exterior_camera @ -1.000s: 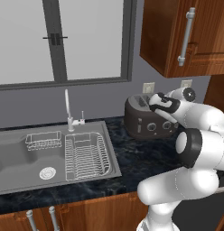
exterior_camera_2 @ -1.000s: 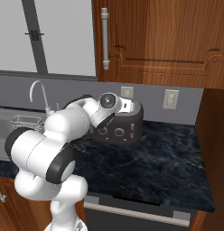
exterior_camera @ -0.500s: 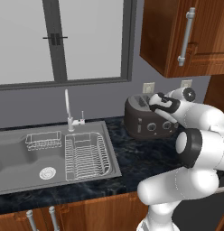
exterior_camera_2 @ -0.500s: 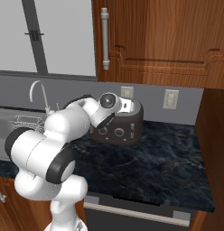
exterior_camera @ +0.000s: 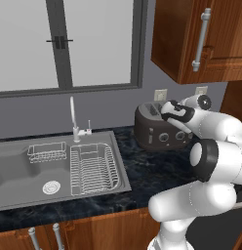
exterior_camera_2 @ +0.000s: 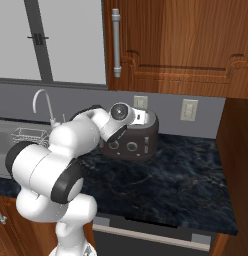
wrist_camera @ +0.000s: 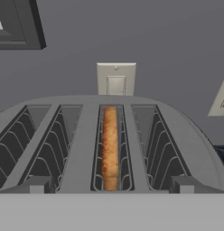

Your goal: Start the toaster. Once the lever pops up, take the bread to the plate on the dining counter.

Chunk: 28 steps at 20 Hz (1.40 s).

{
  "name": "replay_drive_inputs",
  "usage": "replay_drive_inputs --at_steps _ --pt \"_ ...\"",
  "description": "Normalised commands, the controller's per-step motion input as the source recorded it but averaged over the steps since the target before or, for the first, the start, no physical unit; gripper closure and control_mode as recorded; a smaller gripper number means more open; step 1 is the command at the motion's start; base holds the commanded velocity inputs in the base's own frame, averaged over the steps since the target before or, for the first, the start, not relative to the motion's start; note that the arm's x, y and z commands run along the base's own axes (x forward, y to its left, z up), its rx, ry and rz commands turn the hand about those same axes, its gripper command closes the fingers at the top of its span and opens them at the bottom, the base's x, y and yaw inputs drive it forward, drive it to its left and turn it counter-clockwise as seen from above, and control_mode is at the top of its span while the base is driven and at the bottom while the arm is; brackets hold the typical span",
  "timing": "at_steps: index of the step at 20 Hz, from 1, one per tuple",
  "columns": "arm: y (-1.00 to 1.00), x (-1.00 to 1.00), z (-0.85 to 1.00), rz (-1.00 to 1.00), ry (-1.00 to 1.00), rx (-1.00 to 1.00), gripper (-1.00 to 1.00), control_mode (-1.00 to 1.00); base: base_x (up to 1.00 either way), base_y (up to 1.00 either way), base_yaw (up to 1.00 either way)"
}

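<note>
wall: grey backsplash wall [exterior_camera_2: 206, 122], two white outlet plates [exterior_camera_2: 189, 109]
window: dark-framed window [exterior_camera: 69, 46] above sink
cabinets: reddish-brown wood upper cabinets [exterior_camera_2: 186, 45], steel bar handles [exterior_camera_2: 116, 42]
worktop: dark marbled worktop [exterior_camera_2: 166, 185]
sink: steel sink [exterior_camera: 25, 173], wire dish rack [exterior_camera: 93, 168], chrome faucet [exterior_camera: 74, 119]

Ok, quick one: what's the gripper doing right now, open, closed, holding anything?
Gripper: open, holding nothing, poised over the rounded dark brown-grey toaster; the thin tan-brown bread slice sits in a slot.
</note>
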Motion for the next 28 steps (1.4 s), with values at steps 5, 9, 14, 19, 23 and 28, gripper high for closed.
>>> replay_drive_inputs --at_steps 5,9,14,19,23,28 --pt "0.00 0.00 0.00 0.00 0.00 0.00 -1.00 -1.00 0.00 0.00 0.00" --pt "0.00 0.00 0.00 0.00 0.00 0.00 -1.00 -1.00 0.00 0.00 0.00" --pt "0.00 0.00 0.00 0.00 0.00 0.00 -1.00 -1.00 0.00 0.00 0.00" --pt "0.00 0.00 0.00 0.00 0.00 0.00 -1.00 -1.00 0.00 0.00 0.00" --pt "0.00 0.00 0.00 0.00 0.00 0.00 -1.00 -1.00 0.00 0.00 0.00" --pt "0.00 0.00 0.00 0.00 0.00 0.00 -1.00 -1.00 0.00 0.00 0.00"
